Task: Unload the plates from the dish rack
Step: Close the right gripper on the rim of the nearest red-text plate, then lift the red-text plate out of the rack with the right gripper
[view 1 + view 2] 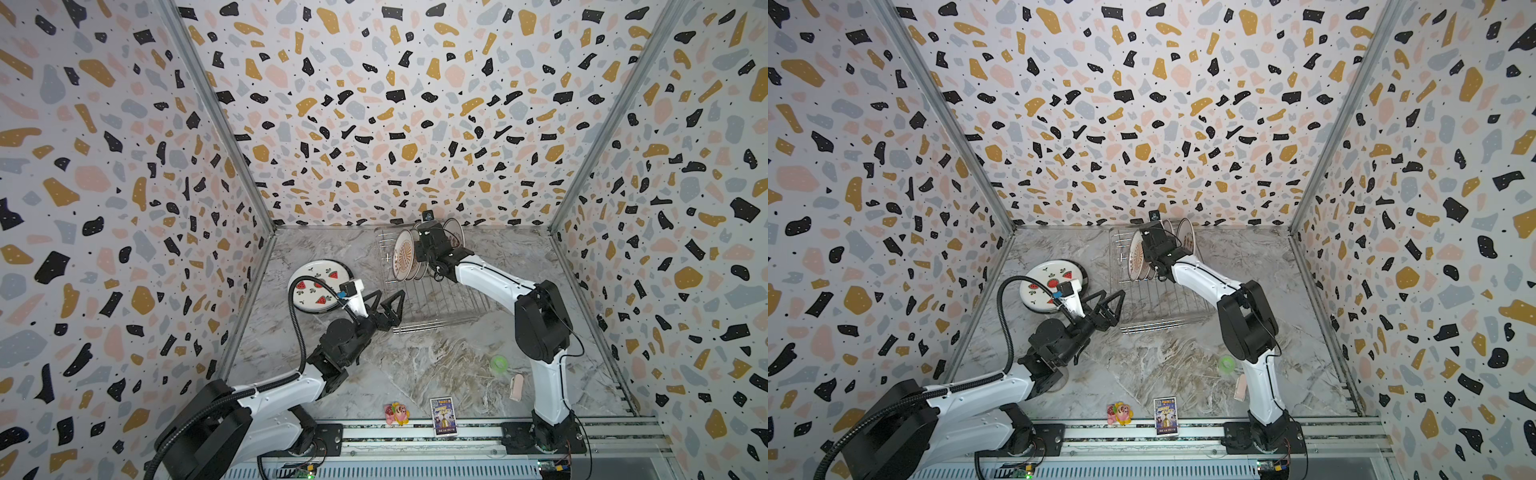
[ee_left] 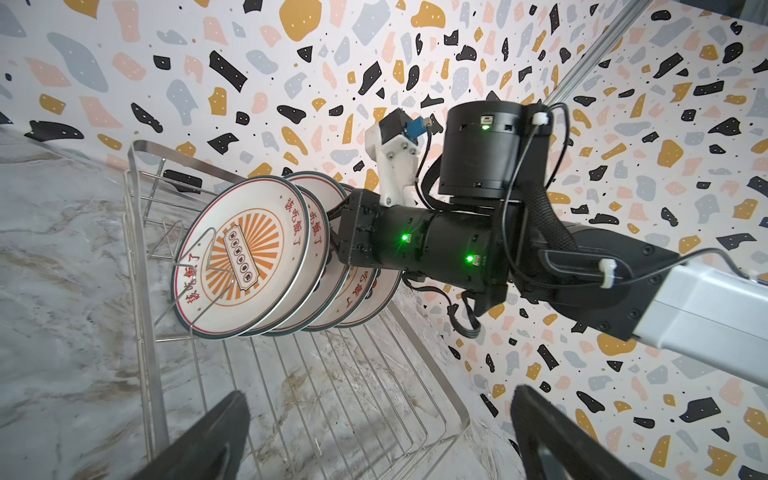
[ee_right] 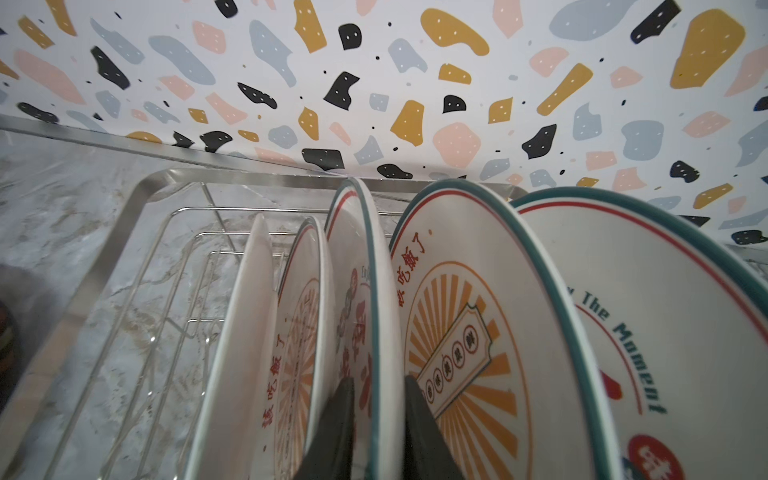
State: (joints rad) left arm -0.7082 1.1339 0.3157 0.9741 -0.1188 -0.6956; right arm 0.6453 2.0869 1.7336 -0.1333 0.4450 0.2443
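Your right gripper (image 3: pixel 379 424) straddles rim of upright plate (image 3: pixel 361 270) in dish rack (image 1: pixel 440 323), table's 12 o'clock; left gripper (image 1: pixel 391 294) gapes wide, watermelon plate (image 1: pixel 309 276) flat at its 9 o'clock.

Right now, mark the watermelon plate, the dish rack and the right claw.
watermelon plate (image 1: pixel 320 270): a top view, bare upper face.
dish rack (image 3: pixel 249 179): right wrist view, flat rim.
right claw (image 3: pixel 378 380): right wrist view, midway between fingertips, straddling a green-rimmed plate (image 3: pixel 353 257).

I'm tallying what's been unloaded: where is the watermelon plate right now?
In both top views the watermelon plate lies flat near the table's left edge, left of the dish rack, just beyond the left gripper.
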